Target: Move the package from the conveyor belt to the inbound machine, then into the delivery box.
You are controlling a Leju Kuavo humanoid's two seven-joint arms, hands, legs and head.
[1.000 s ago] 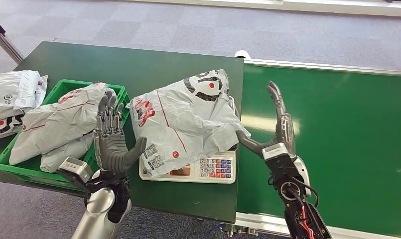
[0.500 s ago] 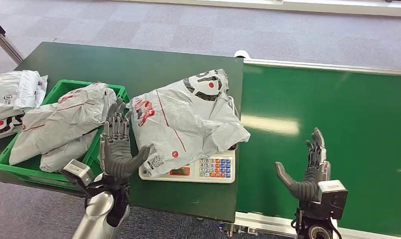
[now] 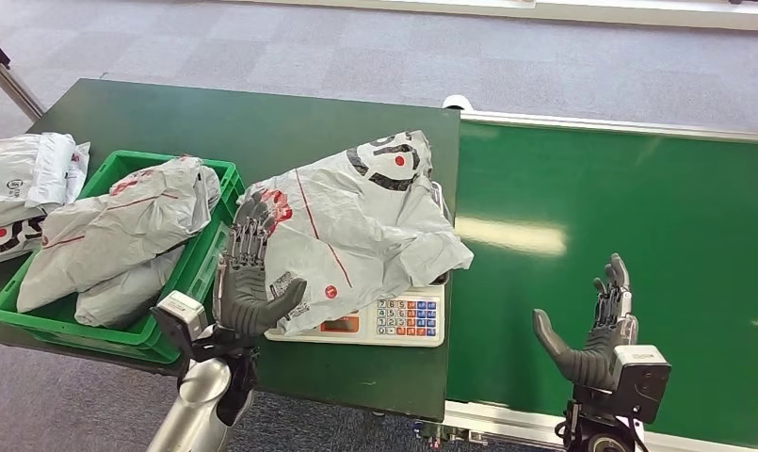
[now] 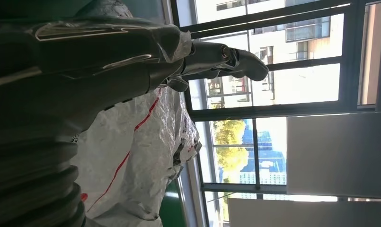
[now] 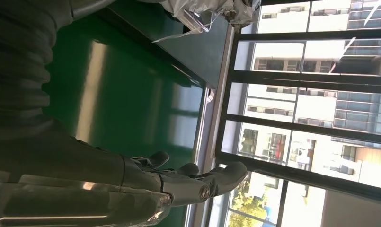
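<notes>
A crumpled grey package (image 3: 356,221) with red and black print lies on the white scale (image 3: 408,318), the inbound machine, on the dark green table. My left hand (image 3: 246,282) stands upright at the package's left edge, fingers straight and apart, holding nothing; I cannot tell whether it touches the bag. In the left wrist view the fingers (image 4: 217,54) reach past the package (image 4: 141,156). My right hand (image 3: 596,334) is open, palm toward the package, over the conveyor belt (image 3: 620,207) near its front edge. It is well apart from the package. The right wrist view shows that hand (image 5: 179,184) above the belt (image 5: 122,94).
A green crate (image 3: 219,174), the delivery box, stands just left of the scale and holds grey packages (image 3: 111,235). More grey packages (image 3: 17,188) lie at the table's far left. The belt's metal rail (image 3: 507,422) runs along the front edge.
My left hand moved right, from over the crate's edge to the package's left side. My right hand left the package's right edge and dropped back toward the belt's front edge.
</notes>
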